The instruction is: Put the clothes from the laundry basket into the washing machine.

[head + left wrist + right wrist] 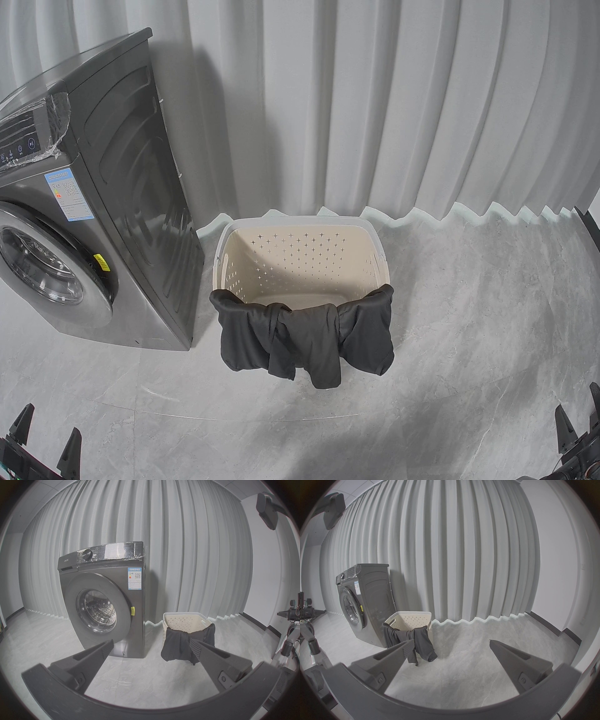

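A dark garment (306, 340) hangs over the near rim of the laundry basket (300, 220) beside the washing machine (134, 187), whose door (44, 265) looks shut. Left gripper (51, 420) and right gripper (577, 400) sit low, jaws apart, empty. A shallow pinch could drop the cloth on the floor (487, 325)

The washing machine (94, 206) stands at the left, with the laundry basket (300, 253) just beside it on the right (not touching). The clothes (306, 340) hang over the basket's near rim. A curtain (387, 106) runs behind both. The left gripper (52, 420) sits near left and the right gripper (576, 400) near right.
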Motion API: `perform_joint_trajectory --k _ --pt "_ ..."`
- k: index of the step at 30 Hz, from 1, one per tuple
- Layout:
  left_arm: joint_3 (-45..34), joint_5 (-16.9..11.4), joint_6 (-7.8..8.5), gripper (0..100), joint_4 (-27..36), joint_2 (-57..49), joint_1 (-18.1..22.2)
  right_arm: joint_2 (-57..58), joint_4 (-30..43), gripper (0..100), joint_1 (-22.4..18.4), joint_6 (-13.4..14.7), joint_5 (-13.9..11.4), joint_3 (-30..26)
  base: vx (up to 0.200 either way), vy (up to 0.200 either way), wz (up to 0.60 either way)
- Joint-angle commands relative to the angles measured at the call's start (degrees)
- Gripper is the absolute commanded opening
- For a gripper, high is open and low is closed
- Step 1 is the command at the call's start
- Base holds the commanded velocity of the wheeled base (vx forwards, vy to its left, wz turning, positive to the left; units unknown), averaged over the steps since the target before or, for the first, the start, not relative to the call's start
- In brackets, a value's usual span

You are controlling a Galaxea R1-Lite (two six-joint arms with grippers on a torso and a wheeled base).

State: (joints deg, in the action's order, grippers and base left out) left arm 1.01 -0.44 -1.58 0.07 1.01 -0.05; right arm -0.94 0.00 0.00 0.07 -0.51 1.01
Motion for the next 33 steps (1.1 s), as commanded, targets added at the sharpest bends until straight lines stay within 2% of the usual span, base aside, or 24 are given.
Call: perform_joint_trajectory --k 1,14,33 --pt "-0.9 0.0 -0.09 100 -0.1 -1.0 0.0 0.9 0.0 100 0.0 0.0 0.0 -1.0 0.200 0.000 0.00" --pt "-0.9 0.0 -0.09 100 -0.1 -1.0 0.0 0.9 0.0 100 0.0 0.0 0.0 -1.0 0.200 0.000 0.00" --pt "-0.9 0.1 -0.17 100 0.0 -1.0 0.0 0.9 0.0 100 0.0 0.0 0.0 -1.0 0.000 0.000 0.00"
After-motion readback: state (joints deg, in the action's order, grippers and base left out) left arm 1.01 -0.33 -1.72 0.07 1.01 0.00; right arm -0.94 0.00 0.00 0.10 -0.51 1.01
